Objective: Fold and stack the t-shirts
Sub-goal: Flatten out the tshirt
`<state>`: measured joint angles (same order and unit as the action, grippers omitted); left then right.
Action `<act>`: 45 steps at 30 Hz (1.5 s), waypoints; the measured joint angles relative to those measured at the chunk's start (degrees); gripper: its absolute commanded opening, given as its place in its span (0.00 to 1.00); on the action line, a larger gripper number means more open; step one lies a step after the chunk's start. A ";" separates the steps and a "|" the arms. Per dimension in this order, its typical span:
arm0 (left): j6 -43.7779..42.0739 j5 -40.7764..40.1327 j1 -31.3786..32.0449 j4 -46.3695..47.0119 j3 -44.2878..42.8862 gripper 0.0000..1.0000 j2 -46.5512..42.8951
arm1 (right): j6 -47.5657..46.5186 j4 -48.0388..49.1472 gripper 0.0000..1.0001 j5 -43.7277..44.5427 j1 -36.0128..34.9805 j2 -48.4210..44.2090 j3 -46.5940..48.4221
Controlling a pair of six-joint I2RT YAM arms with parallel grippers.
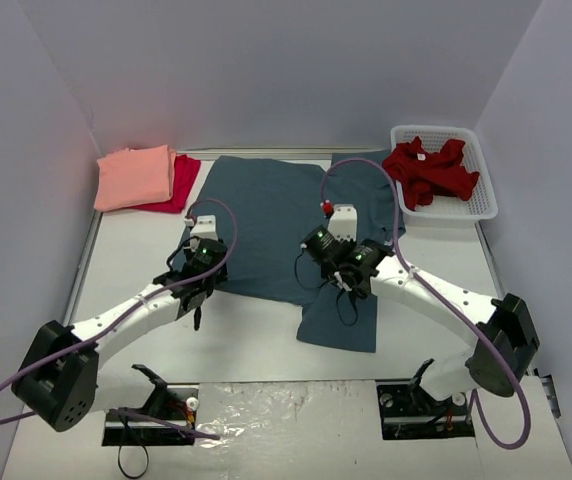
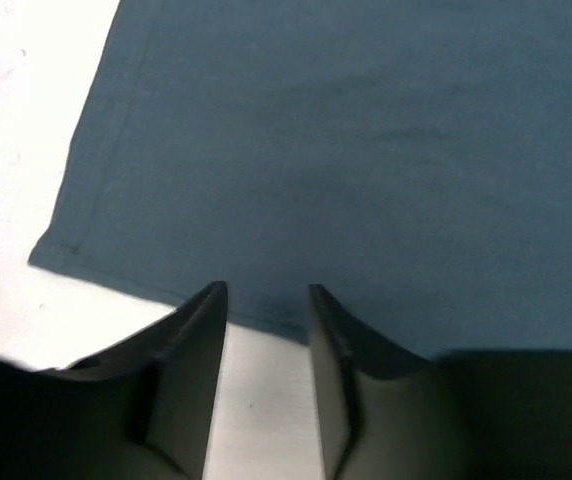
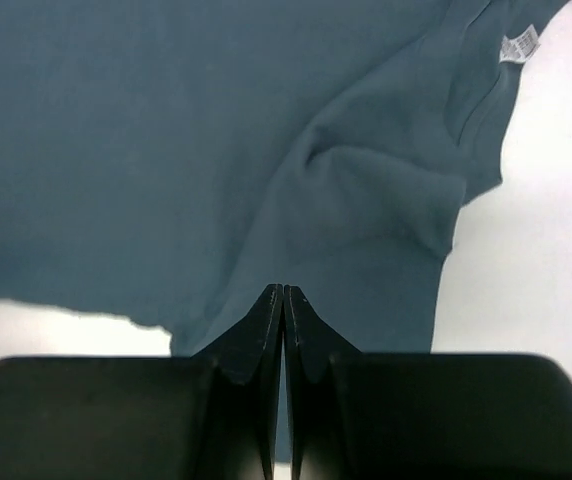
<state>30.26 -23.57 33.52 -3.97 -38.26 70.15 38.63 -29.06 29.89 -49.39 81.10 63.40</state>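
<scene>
A large slate-blue t-shirt (image 1: 266, 210) lies spread across the middle of the table. My left gripper (image 1: 204, 285) sits at its near-left hem, and in the left wrist view the gripper (image 2: 266, 290) is open, its tips still above the shirt (image 2: 366, 150) at the hem with bare table between them. My right gripper (image 1: 338, 282) is over the near-right part. Seen from its wrist, that gripper (image 3: 283, 290) is shut, tips together at a raised ridge of the shirt (image 3: 166, 130). A folded salmon-pink shirt (image 1: 134, 177) lies on a crimson one (image 1: 181, 180) at the back left.
A white lattice basket (image 1: 481, 200) at the back right holds a crumpled dark red shirt (image 1: 431, 172). Grey walls close in on both sides and the back. The arm bases stand at the near edge.
</scene>
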 measured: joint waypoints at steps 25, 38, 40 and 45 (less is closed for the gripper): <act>-0.11 20.15 -14.01 -2.80 -48.83 0.02 42.23 | -14.82 11.32 0.00 -22.62 30.05 34.97 31.19; -0.31 24.98 -17.73 -8.33 -64.11 0.02 56.06 | -17.92 10.86 0.00 -29.38 36.17 43.32 37.70; -0.33 25.18 -18.27 -9.64 -66.05 0.02 57.72 | -18.23 10.82 0.00 -29.99 36.35 43.47 38.01; -0.31 25.16 -19.10 -14.53 -70.93 0.02 61.77 | -19.30 10.75 0.00 -31.45 36.87 43.52 39.08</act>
<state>29.95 1.58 14.41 -18.50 -109.19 131.92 19.33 -18.31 -1.56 -12.51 124.62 102.48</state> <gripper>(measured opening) 0.027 0.001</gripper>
